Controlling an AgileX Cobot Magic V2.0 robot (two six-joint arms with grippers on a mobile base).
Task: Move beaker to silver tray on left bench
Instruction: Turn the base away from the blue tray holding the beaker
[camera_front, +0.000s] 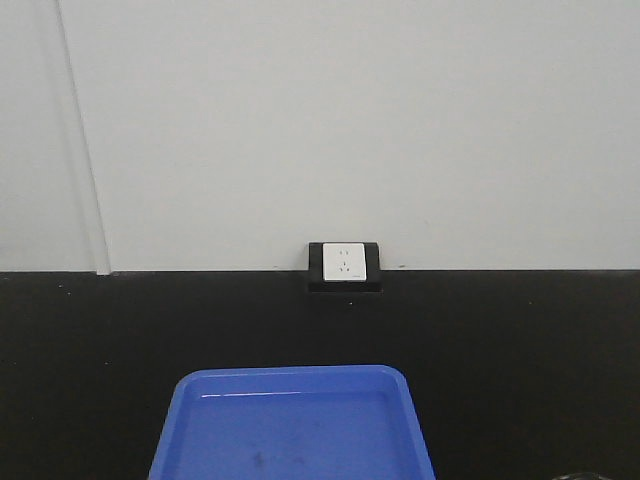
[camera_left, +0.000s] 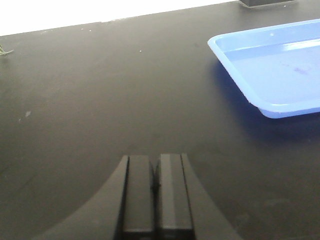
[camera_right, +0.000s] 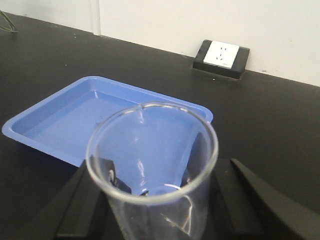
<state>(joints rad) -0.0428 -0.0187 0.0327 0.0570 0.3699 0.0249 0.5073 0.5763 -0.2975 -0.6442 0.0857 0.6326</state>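
Note:
In the right wrist view, the clear glass beaker stands upright between my right gripper's black fingers. Its pouring lip points away from the camera. My right gripper is shut on the beaker, which is held just in front of a blue tray. Over bare black worktop, my left gripper is shut, its two pads pressed together with nothing between them. The silver tray is out of view in every frame. Neither gripper shows in the front view.
An empty blue plastic tray lies on the black worktop; its rim also shows in the wrist views. A white wall socket in a black housing sits at the bench's back edge below a white wall.

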